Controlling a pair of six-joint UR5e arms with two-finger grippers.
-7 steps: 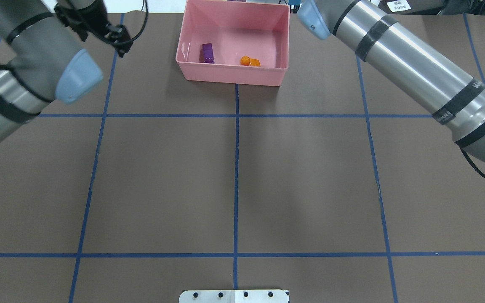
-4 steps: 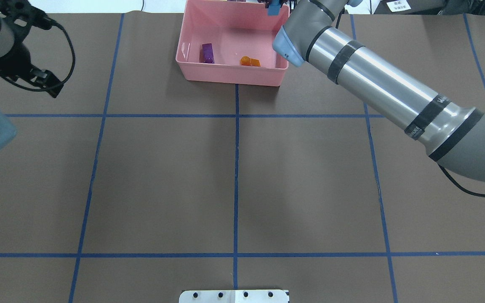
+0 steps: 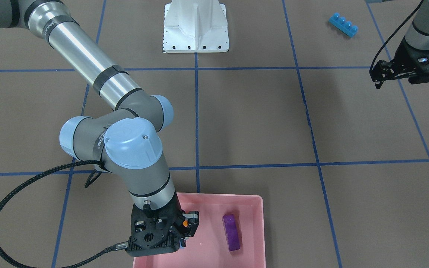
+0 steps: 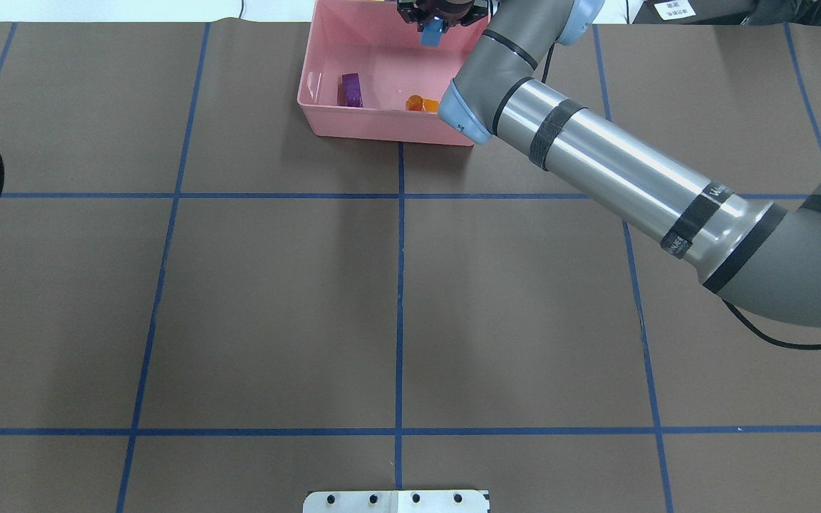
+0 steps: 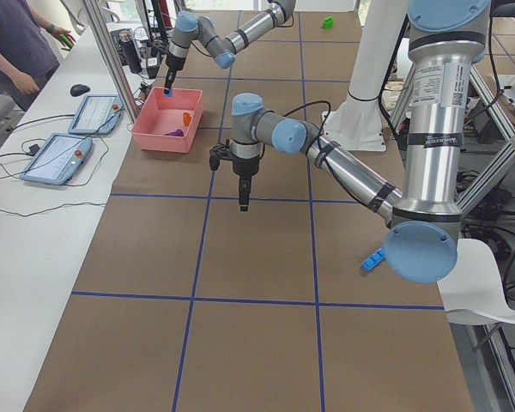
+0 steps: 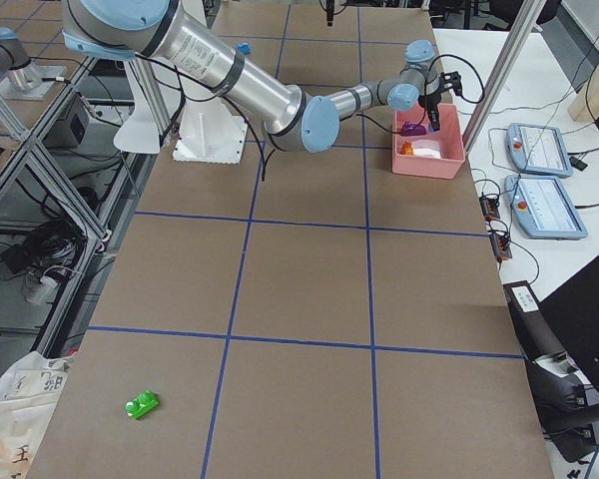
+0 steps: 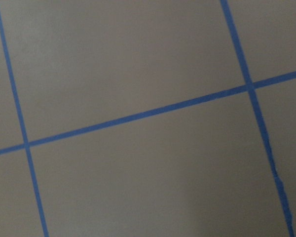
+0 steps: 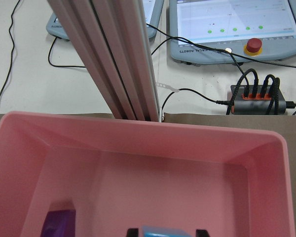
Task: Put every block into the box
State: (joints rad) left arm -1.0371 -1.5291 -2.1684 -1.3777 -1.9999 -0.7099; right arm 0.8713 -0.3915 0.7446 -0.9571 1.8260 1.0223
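Gripping a small blue brick (image 8: pixel 166 231), the right claw (image 4: pixel 433 30) hangs over the far side of the box (image 4: pixel 382 132). The box holds the purple brick (image 4: pixel 350 90) and the orange brick (image 4: pixel 416 104). The long blue brick (image 3: pixel 343 24) and the green brick (image 6: pixel 141 404) lie on the counter (image 4: pixel 275 299), well apart from the box. The left claw (image 3: pixel 379 76) hangs above bare counter; whether it is open or closed cannot be told.

Overhead and front cameras face oppositely, sharing the box (image 4: pixel 368 127).
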